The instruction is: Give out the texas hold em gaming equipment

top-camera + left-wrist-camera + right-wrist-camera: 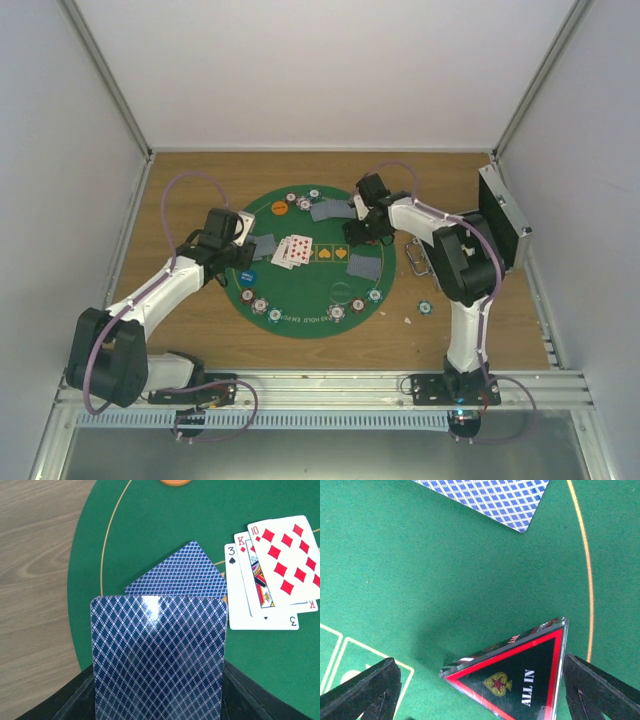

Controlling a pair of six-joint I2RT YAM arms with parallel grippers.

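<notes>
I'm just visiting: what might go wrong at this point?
1. The held card in the left gripper is glossy; it may slip, or land on the face-down card beyond it.
2. The ALL IN marker sits off-centre in the open right gripper, so closing might shove it rather than grip it.

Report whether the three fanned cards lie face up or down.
Face up: three of spades, king and ten of diamonds show their faces.

The top external view looks steeply down from behind the arm bases, taking in the whole counter [190, 175] and the green mat [300, 290]. Both wrist views sit close over that mat, angled downward. The left one shares the face-up cards [270, 575] with the overhead view.
</notes>
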